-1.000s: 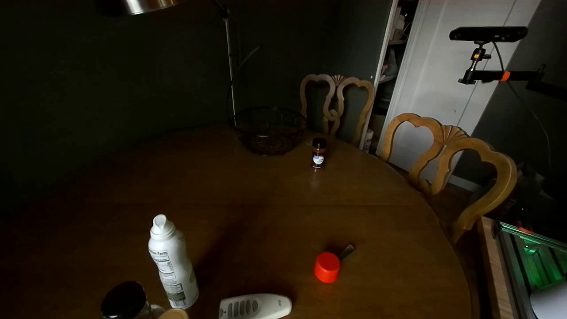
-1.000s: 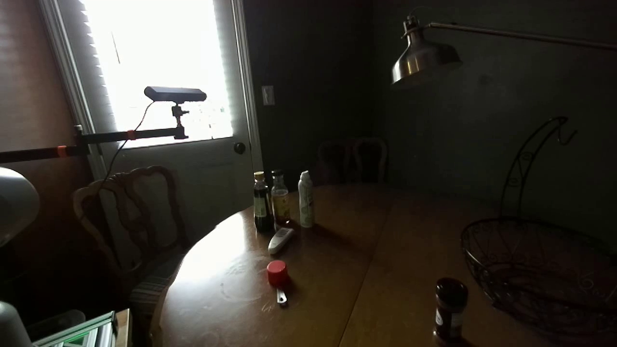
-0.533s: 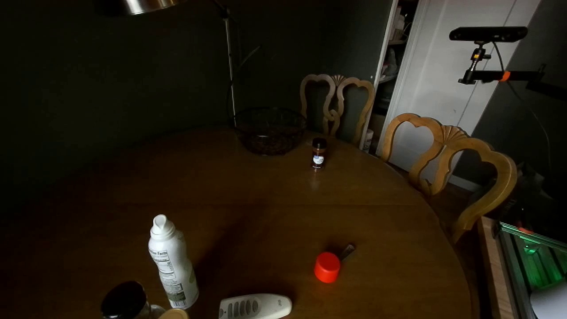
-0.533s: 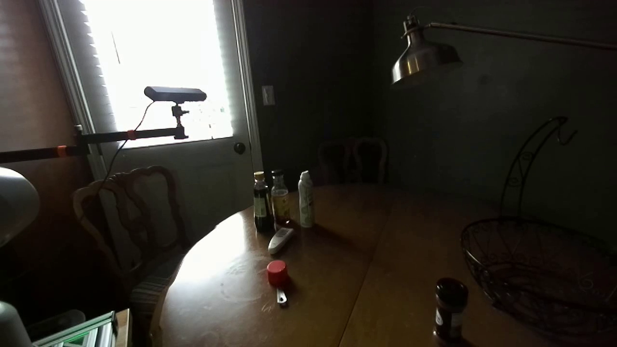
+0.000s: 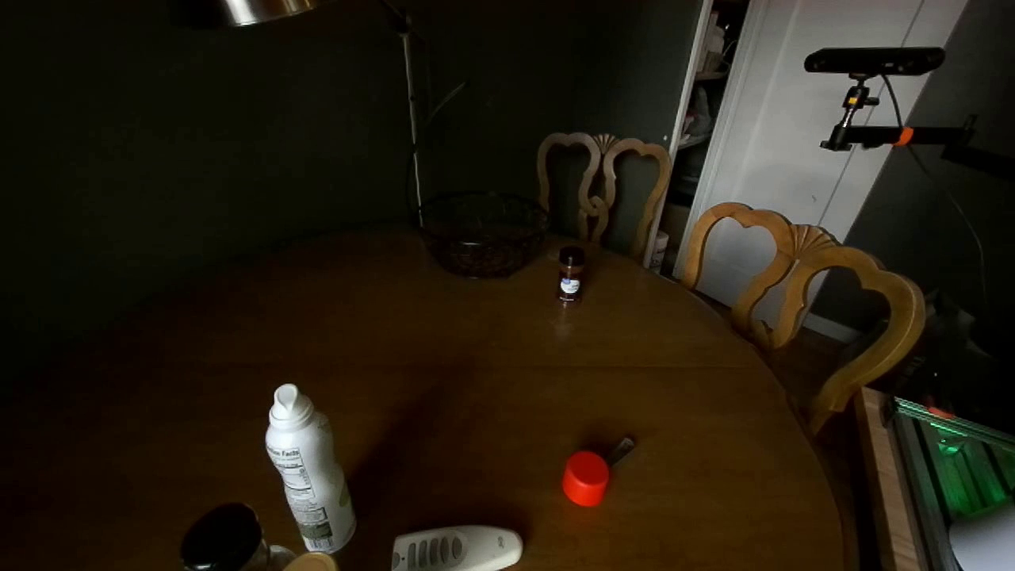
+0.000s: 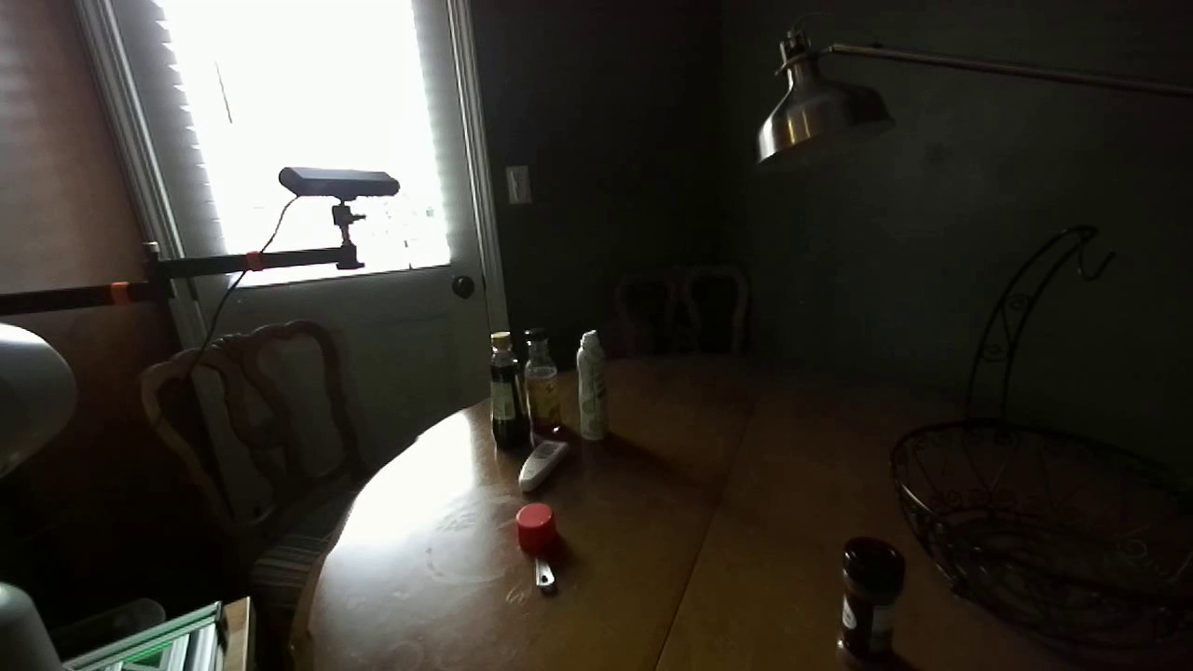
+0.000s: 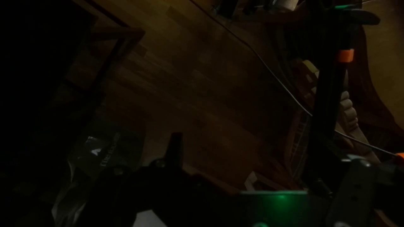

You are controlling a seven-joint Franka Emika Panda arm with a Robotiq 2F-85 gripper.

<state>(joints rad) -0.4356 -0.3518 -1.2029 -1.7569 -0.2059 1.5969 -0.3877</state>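
Gripper point(image 7: 246, 142): fingers spread apart, floor point(image 7: 202, 104) seen between and beyond them. Bar point(image 7: 329, 88): black, orange-banded, just right of the gripper in the wrist view; touching or apart, cannot tell. Cable point(image 7: 268, 66): ahead of the gripper, running behind the bar. Bag point(image 7: 107, 148): left of the gripper, printed lettering. Desk point(image 5: 698, 412): in an exterior view, well apart from the gripper, carrying red cap point(image 5: 586, 479), metal handle point(image 5: 621, 450) just beside it; remote point(image 5: 468, 547); white can point(image 5: 312, 476), upright; jar point(image 5: 570, 279), near basket point(image 5: 476, 266).
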